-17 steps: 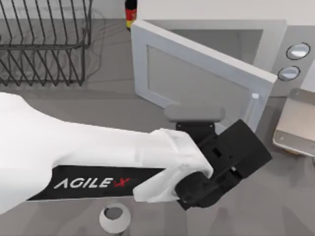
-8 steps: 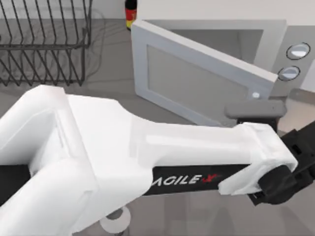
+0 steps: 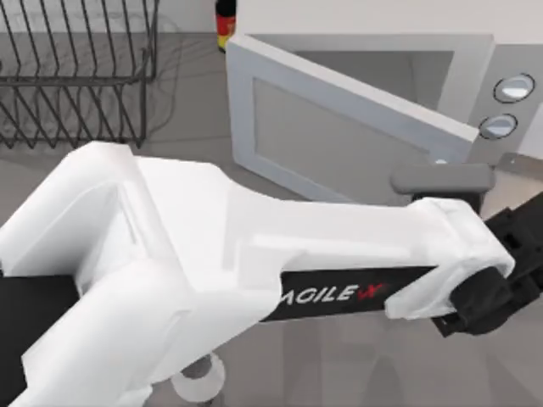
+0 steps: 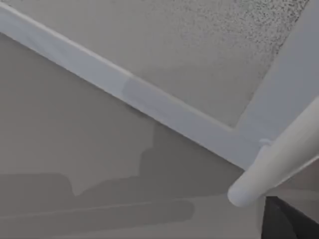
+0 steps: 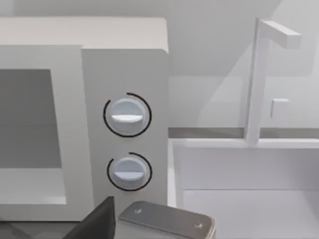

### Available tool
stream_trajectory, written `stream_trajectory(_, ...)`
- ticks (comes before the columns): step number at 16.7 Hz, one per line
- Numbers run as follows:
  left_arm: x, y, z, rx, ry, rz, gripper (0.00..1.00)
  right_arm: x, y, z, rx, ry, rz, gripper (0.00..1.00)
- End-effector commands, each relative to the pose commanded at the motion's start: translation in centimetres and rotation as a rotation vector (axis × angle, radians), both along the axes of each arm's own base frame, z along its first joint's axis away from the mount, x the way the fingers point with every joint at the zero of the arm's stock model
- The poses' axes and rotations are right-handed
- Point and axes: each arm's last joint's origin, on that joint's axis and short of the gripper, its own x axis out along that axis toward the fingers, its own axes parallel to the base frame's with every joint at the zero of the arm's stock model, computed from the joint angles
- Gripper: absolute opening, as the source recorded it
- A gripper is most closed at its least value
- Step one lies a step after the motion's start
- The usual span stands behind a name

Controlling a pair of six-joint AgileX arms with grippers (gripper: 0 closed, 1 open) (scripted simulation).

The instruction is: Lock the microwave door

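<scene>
Left arm stretched long and low across the table (image 3: 102, 170) from the top view's lower left to its right edge, white links broad in the foreground, AGILEX lettering along the forearm's dark side stripe. At its end, the left gripper (image 3: 501, 280), a black block just in front of the free, handle-side edge of the microwave door (image 3: 339, 140); fingers hidden there, so cannot tell how far the jaws stand apart or whether anything is held. Door still swung open, hinged at the left of the microwave body (image 3: 475, 76), angled out toward the front right, grey window facing the arm, open cavity behind it. Pale bar handle (image 4: 279, 164) close up in the left wrist view, running slantwise beside the door's white frame and speckled grey window (image 4: 189, 45), arm shadow on the table below. Two round knobs (image 5: 127, 115) stacked on the body's control panel, seen square-on from the right wrist view, along with the door frame at that picture's edge. A small metallic tray-like object (image 5: 167, 219) low in front of the panel. A white sink with a tall square faucet (image 5: 259, 74) beside the microwave. Right gripper parked, one dark finger edge on show. Wire dish rack (image 3: 76, 76) at the back left of the table, a dark bottle (image 3: 225, 21) behind the door's hinge corner, a small white cup (image 3: 197, 377) at the front edge under the arm.
</scene>
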Motion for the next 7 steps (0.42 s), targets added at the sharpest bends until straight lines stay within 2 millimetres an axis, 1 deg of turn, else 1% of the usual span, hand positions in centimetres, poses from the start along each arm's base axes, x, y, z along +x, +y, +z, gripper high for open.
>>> stream_trajectory(3, 4.4, -0.4, -0.2, -0.005, -0.003, -0.002, 0.0, 0.0, 0.0, 0.0, 0.0, 0.0, 0.0, 1.0)
stream_trajectory(5, 7.2, -0.1, -0.5, -0.005, -0.005, -0.002, 0.0, 0.0, 0.0, 0.0, 0.0, 0.0, 0.0, 1.0)
stream_trajectory(6, 8.0, 0.0, -0.6, -0.004, -0.005, -0.002, 0.0, 0.0, 0.0, 0.0, 0.0, 0.0, 0.0, 1.0)
stream_trajectory(7, 8.2, 0.0, -0.7, -0.004, -0.004, -0.001, 0.0, 0.0, 0.0, 0.0, 0.0, 0.0, 0.0, 1.0)
